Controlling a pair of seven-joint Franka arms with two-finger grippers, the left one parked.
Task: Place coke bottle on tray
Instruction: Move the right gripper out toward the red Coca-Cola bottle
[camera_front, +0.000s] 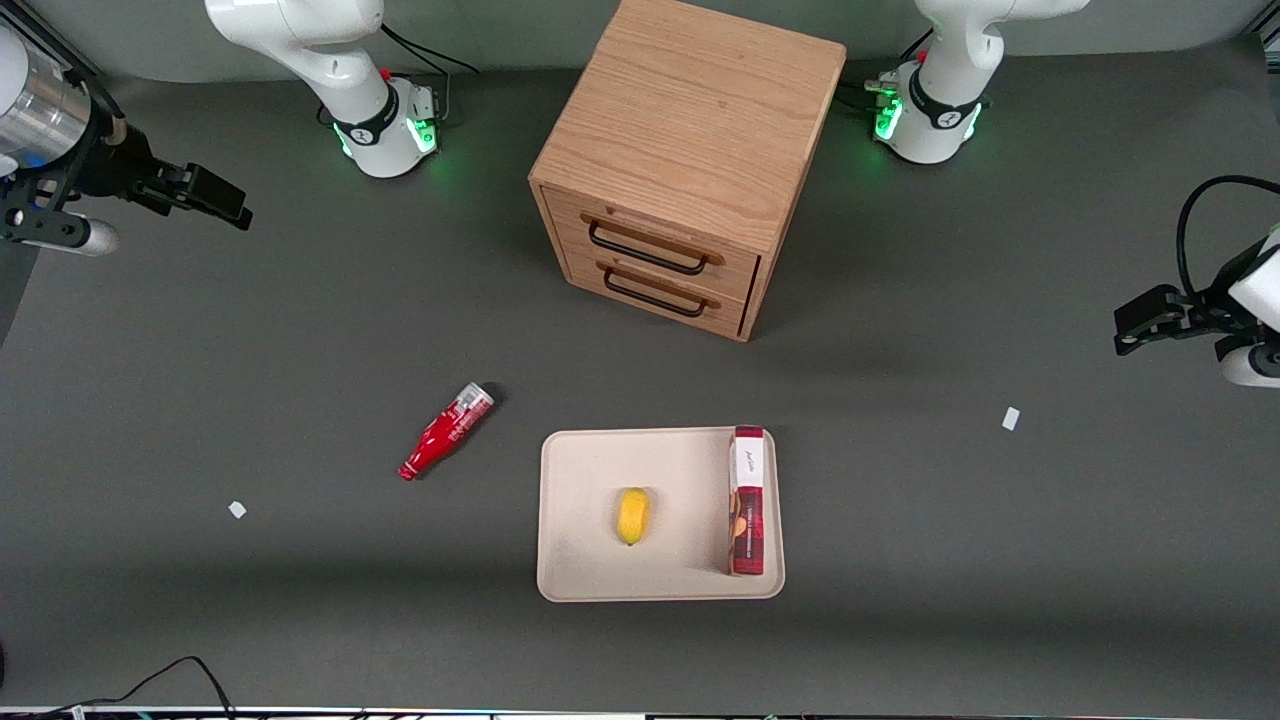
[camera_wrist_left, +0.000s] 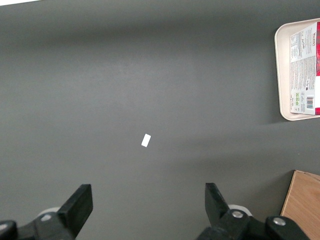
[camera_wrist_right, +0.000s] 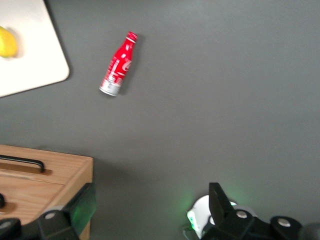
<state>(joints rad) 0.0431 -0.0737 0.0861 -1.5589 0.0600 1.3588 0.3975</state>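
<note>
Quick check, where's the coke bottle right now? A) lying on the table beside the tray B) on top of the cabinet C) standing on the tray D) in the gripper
A: the coke bottle lies on its side on the table, apart from the tray, while the gripper hangs open, well away, toward the working arm's end.

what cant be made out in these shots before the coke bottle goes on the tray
- Coke bottle: script too small in the front view to read.
- Tray: cut off by the edge in both wrist views.
- Red-and-white box: print too small to read.
- Gripper, open: high away from the cabinet, fingers partly cut off in the right wrist view.
</note>
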